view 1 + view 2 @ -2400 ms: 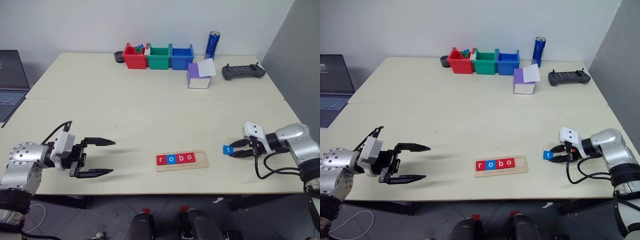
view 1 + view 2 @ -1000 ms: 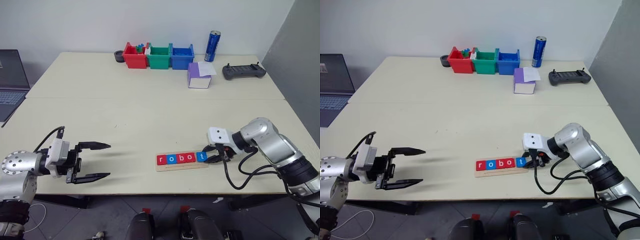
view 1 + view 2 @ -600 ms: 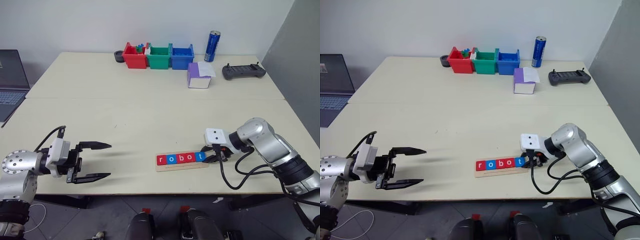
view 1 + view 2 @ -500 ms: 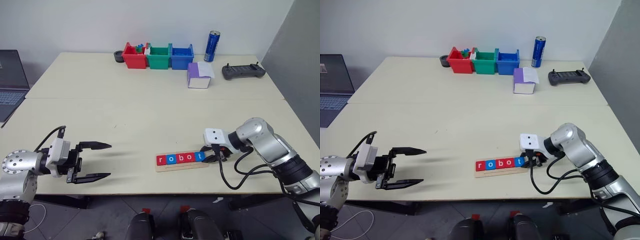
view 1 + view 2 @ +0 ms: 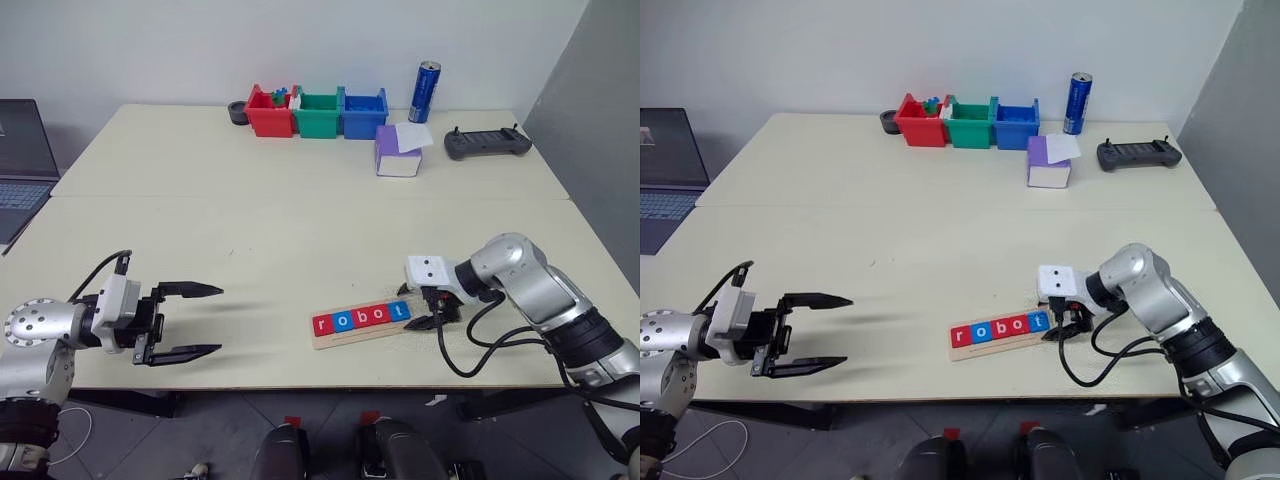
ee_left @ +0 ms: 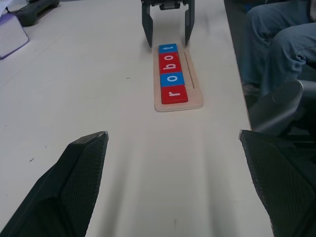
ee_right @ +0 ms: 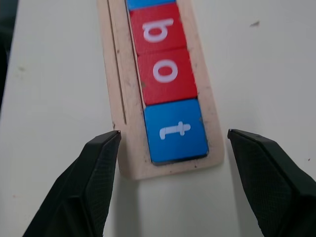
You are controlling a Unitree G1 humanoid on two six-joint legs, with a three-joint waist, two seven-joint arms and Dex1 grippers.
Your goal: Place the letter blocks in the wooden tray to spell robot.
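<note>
My right claw [image 7: 170,182] stands wide, empty, its fingers either side of the tray's [image 5: 362,329] end. All 5 blocks [image 5: 360,316] lie in the tray on the table [image 5: 300,230], reading robot. My left claw [image 5: 190,320] hangs wide, well apart

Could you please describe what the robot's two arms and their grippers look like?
Both arms are silver-grey metal with rounded joints, a white block at each wrist and looping black cables. The left gripper and right gripper each have two black tapering fingers with finely textured pads.
</note>
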